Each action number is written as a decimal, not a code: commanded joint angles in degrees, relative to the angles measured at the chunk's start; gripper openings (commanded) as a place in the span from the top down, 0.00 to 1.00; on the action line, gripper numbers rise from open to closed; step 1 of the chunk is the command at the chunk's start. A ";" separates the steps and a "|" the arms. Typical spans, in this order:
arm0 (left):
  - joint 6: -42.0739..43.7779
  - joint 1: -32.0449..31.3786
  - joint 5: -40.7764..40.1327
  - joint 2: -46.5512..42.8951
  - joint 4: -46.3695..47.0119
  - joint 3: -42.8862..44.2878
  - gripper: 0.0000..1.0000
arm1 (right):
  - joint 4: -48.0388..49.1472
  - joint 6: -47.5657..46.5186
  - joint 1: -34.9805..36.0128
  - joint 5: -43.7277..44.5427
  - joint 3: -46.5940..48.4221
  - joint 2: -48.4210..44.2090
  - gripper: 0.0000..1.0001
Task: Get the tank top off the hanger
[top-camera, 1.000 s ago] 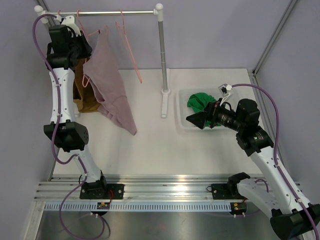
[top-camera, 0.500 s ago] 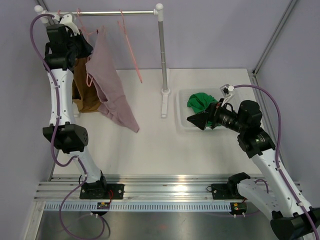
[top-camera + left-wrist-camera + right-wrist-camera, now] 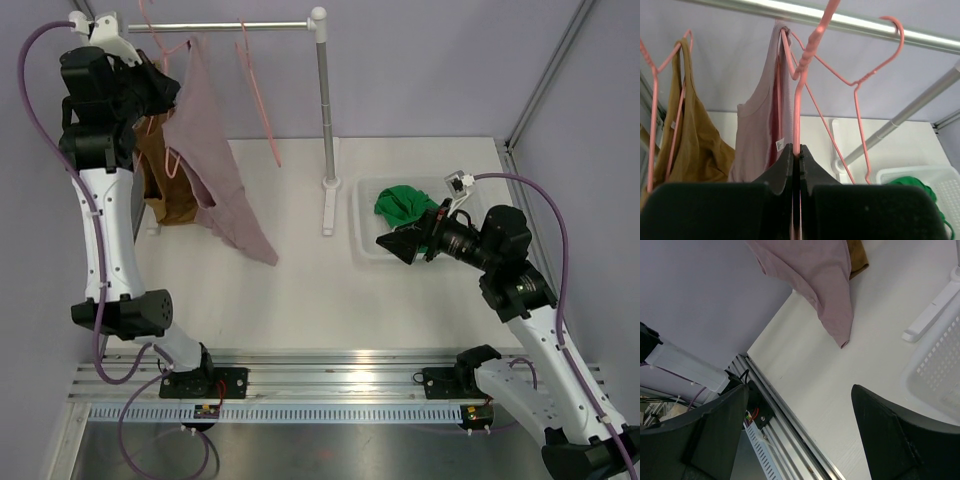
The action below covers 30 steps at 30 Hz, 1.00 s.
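High at the far left, the left gripper (image 3: 160,88) was closed beside the upper edge of the mauve tank top (image 3: 210,160), which hung from a pink hanger (image 3: 168,46) under the rail (image 3: 270,25) and draped down toward the worktop (image 3: 300,290), with a brown garment (image 3: 168,195) behind it. An empty pink hanger (image 3: 256,95) dangled between the tank top and the stand's post (image 3: 325,110). The right gripper (image 3: 392,243), jaws apart, hovered at the near-left corner of a white basket (image 3: 366,215) holding a green cloth (image 3: 405,203).
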 commanded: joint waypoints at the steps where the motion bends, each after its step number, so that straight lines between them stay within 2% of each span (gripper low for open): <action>1: -5.92 0.09 1.74 -8.42 -1.70 -5.79 1.00 | 0.80 1.63 0.16 -1.87 2.89 0.57 0.09; 4: -9.53 -0.26 4.73 -15.81 -0.05 -14.51 1.00 | 0.27 1.89 0.15 -3.36 4.56 2.33 0.10; 5: -11.10 -0.70 5.26 -21.14 0.83 -21.15 1.00 | 0.53 2.33 0.15 -3.89 4.92 2.77 0.11; 6: -10.94 -2.36 5.52 -24.33 2.50 -23.83 1.00 | 1.23 2.77 0.15 -5.72 5.09 3.73 0.10; 9: -10.59 -5.79 2.98 -34.45 2.69 -33.56 1.00 | 4.65 5.14 0.68 -8.98 4.75 5.67 0.10; 12: -10.33 -9.04 3.94 -42.78 1.55 -43.49 1.00 | 8.78 6.55 4.01 -7.77 2.64 7.08 0.08; 13: -10.41 -9.57 3.77 -44.91 1.20 -45.89 1.00 | 9.92 6.81 7.33 -6.80 2.11 7.60 0.07; 19: -12.52 -11.51 8.85 -57.92 -0.65 -62.75 1.00 | 21.59 7.51 25.16 6.72 0.61 14.89 0.05; 22: -12.26 -11.69 12.72 -62.22 -1.97 -67.86 1.00 | 23.90 7.26 30.98 17.43 1.49 19.55 0.01; 23: -12.35 -11.69 15.26 -63.03 -1.88 -69.02 1.00 | 24.61 7.17 34.22 24.86 2.36 20.69 0.01; 28: -13.14 -11.69 22.21 -67.07 -0.57 -77.97 1.00 | 24.88 9.62 40.05 44.75 5.70 32.10 0.04; 30: -13.58 -11.69 23.19 -67.95 -0.21 -79.66 1.00 | 26.54 9.80 40.23 46.64 6.15 34.65 0.06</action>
